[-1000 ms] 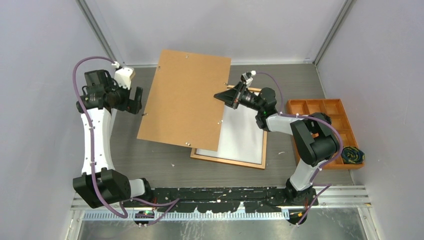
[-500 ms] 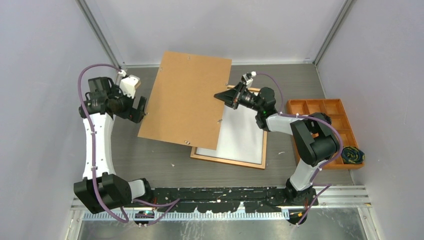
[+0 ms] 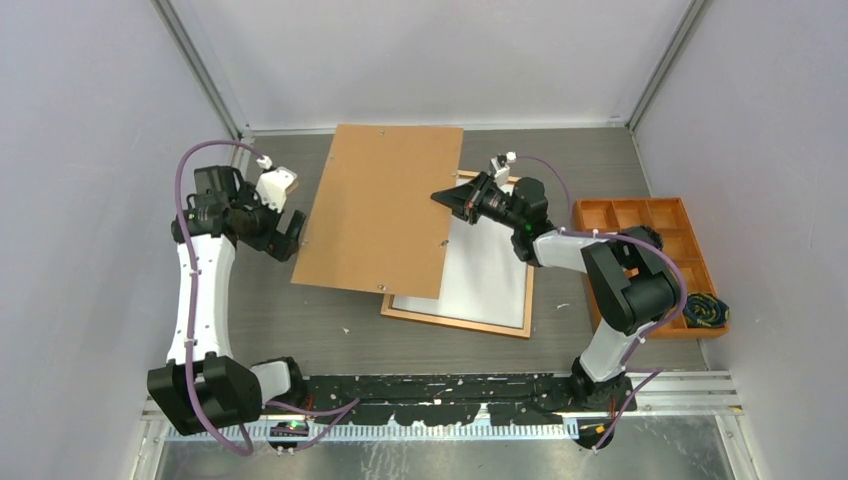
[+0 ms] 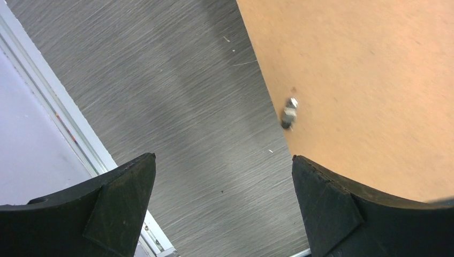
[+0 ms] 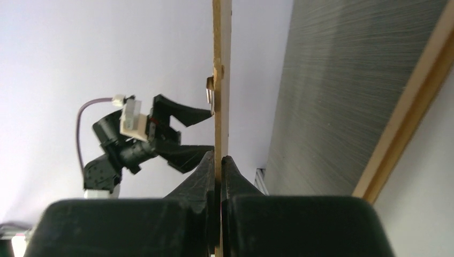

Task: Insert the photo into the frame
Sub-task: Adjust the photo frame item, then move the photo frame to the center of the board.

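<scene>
Brown backing board (image 3: 380, 215): held raised over frame (image 3: 460, 322), 3 o'clock edge pinched between closed right fingers (image 5: 206, 174), apparently to cover photo. Left fingers (image 4: 118, 198): spread wide, empty, at board's 9 o'clock edge, likely to steady it. Photo (image 3: 485, 270): white back up, lying inside frame on desk (image 3: 300, 320).

A dark grey desk (image 3: 300, 320) with a fine brushed grain fills the bottom of the enclosure. Three plain, pale lavender-white panels close it in: a back wall (image 3: 430, 60), a left wall (image 3: 70, 200) and a right wall (image 3: 770, 120). Slim metal corner posts (image 3: 201, 65) rise where the panels meet. An aluminium rail (image 3: 700, 385) lies along the near edge. The light is soft and even, with faint shadows.
</scene>
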Controlling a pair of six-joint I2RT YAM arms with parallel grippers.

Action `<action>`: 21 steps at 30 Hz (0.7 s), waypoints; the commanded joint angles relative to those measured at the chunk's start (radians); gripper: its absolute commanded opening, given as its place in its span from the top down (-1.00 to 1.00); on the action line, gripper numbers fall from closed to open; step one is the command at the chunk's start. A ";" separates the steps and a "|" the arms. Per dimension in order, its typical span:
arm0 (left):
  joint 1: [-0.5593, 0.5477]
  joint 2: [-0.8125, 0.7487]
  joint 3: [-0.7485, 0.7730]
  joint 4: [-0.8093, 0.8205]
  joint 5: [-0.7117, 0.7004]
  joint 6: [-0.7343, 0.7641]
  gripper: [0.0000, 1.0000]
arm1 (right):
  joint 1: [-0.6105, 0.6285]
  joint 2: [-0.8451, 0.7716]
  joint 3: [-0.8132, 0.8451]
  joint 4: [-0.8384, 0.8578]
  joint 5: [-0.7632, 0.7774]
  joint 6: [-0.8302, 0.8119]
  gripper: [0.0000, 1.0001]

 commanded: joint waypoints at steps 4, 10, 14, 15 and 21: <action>-0.009 -0.042 -0.014 -0.027 0.019 0.033 -0.99 | -0.022 -0.093 -0.019 -0.023 0.091 -0.053 0.98; -0.008 -0.034 -0.039 -0.023 0.024 0.042 -1.00 | -0.114 -0.143 -0.090 -0.007 -0.016 -0.020 0.98; -0.019 0.014 -0.043 -0.003 0.057 0.012 -1.00 | -0.210 -0.267 -0.137 -0.191 -0.082 -0.098 0.98; -0.030 0.031 -0.043 0.008 0.063 -0.002 -1.00 | -0.233 -0.314 -0.146 -0.258 -0.093 -0.128 0.98; -0.214 0.180 -0.013 0.106 0.023 -0.124 -1.00 | -0.351 -0.598 -0.040 -0.943 -0.078 -0.440 0.99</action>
